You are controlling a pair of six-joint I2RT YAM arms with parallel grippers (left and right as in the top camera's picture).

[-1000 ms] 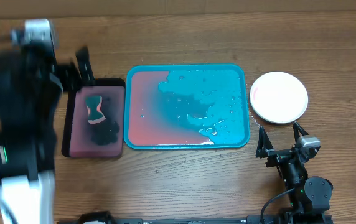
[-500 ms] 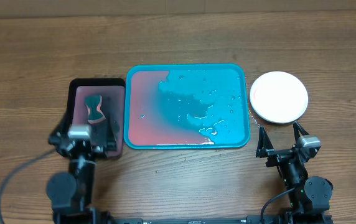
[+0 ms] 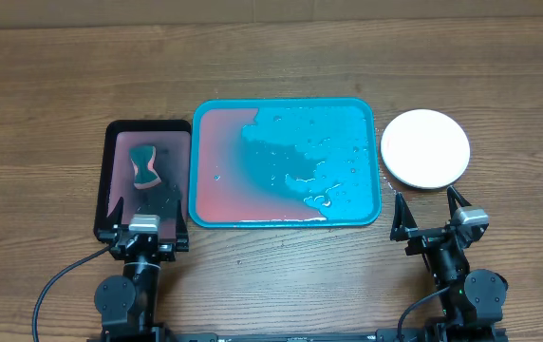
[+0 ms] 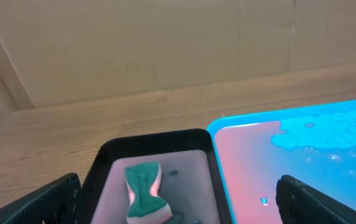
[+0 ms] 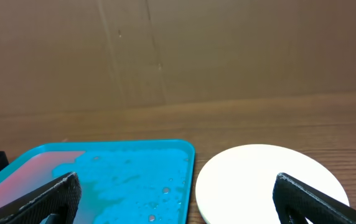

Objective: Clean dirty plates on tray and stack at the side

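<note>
The teal tray (image 3: 286, 102) lies mid-table with a pink wet sheen on its left part and water drops on the right; no plate is on it. It also shows in the left wrist view (image 4: 302, 118) and the right wrist view (image 5: 128, 148). A white plate (image 3: 425, 147) lies on the table right of the tray and looks clean; it also shows in the right wrist view (image 5: 259, 180). The light blue and yellow-green plates are out of view. My left gripper (image 3: 148, 217) (image 4: 179, 202) is open and empty at the black tray's near edge. My right gripper (image 3: 425, 203) (image 5: 178, 199) is open and empty, just in front of the white plate.
A smaller black tray (image 3: 110, 180) (image 4: 103, 155) stands left of the teal tray, touching it. A green and pink sponge (image 3: 144, 166) (image 4: 144, 186) lies in it. A brown wall runs along the table's far edge.
My left arm has come down from high over the table's left side and is still moving above the black tray's near edge. The right arm, tray and plate have not moved.
</note>
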